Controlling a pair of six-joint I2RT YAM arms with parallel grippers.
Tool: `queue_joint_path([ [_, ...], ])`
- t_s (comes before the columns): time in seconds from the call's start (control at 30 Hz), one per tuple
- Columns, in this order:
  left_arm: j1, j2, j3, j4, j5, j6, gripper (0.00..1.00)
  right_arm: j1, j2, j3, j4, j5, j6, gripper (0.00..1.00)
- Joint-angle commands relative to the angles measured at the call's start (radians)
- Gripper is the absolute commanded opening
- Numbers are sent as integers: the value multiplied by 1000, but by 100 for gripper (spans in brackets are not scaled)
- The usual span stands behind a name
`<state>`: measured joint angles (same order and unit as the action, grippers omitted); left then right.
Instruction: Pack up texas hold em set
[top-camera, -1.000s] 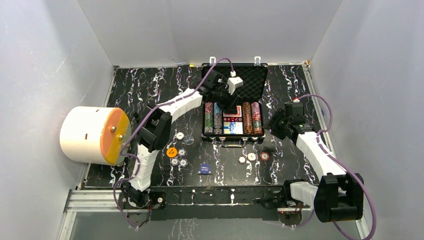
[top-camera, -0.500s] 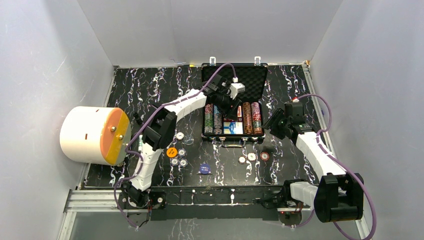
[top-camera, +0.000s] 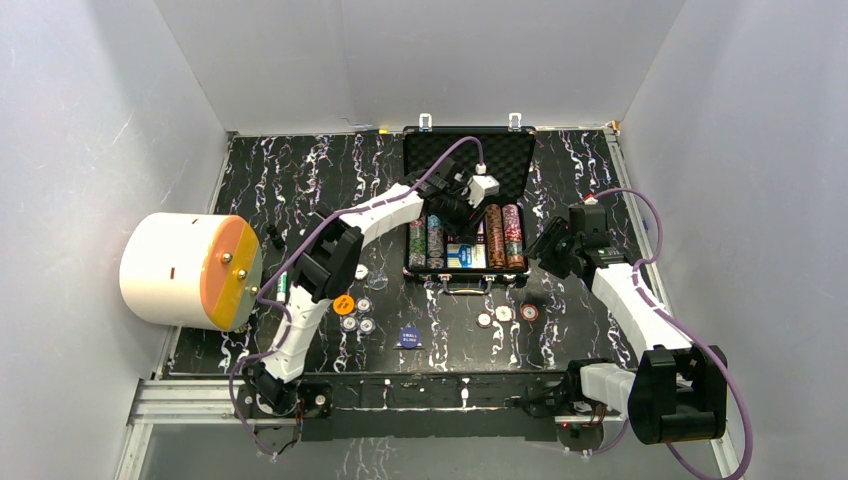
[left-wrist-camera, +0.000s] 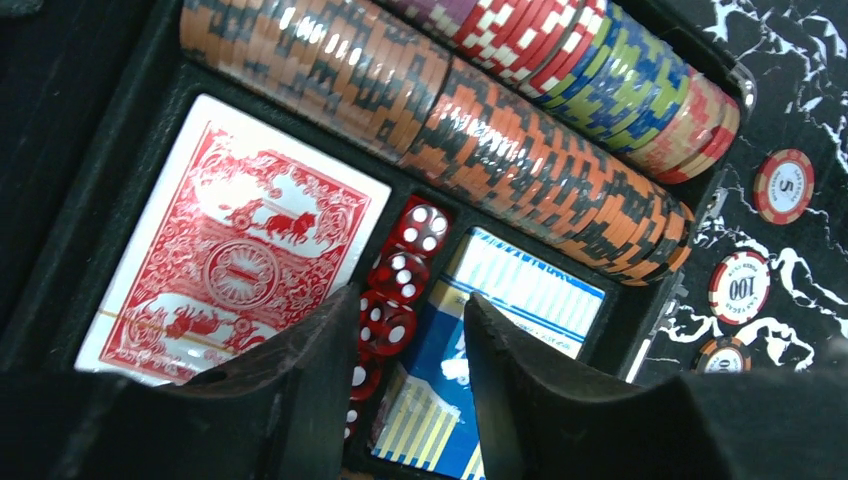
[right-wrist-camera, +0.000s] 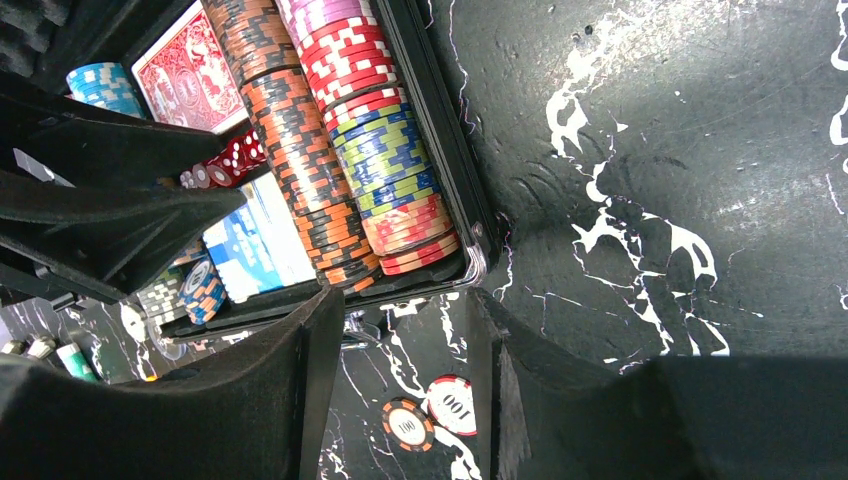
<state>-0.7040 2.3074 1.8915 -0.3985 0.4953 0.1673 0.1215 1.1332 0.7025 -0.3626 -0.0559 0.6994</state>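
Note:
The black briefcase (top-camera: 500, 158) lies open at the table's back, its foam tray holding rows of poker chips (top-camera: 505, 235) (left-wrist-camera: 480, 130) (right-wrist-camera: 350, 130). In the left wrist view a red card deck (left-wrist-camera: 235, 260), a row of red dice (left-wrist-camera: 400, 275) and a blue card box (left-wrist-camera: 530, 295) fill the middle slots. My left gripper (top-camera: 462, 215) (left-wrist-camera: 412, 300) hangs open just above the dice and the blue box, gripping nothing. My right gripper (top-camera: 553, 250) (right-wrist-camera: 405, 300) is open beside the case's front right corner (right-wrist-camera: 478, 255), behind three loose chips (right-wrist-camera: 430, 415).
Loose chips (top-camera: 505, 313) lie in front of the case, and more chips and round buttons (top-camera: 355, 310) to its front left, with a blue button (top-camera: 409, 337) nearer me. A big white drum with an orange face (top-camera: 190, 270) juts from the left wall. A small green-and-white cylinder (right-wrist-camera: 70, 358) lies near it.
My left gripper has moved slightly towards the case's front, lower over the dice slot, its jaws narrowing slightly. The right arm has not moved.

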Motion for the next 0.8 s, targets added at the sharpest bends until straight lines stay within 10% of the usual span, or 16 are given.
queue_joint_path([
  [0.0, -1, -14, 5, -15, -18, 24, 39, -4, -3, -5, 43, -6, -17, 56],
  [0.77, 0, 58, 134, -101, -51, 1, 60, -4, 1, -9, 70, -43, -19, 56],
])
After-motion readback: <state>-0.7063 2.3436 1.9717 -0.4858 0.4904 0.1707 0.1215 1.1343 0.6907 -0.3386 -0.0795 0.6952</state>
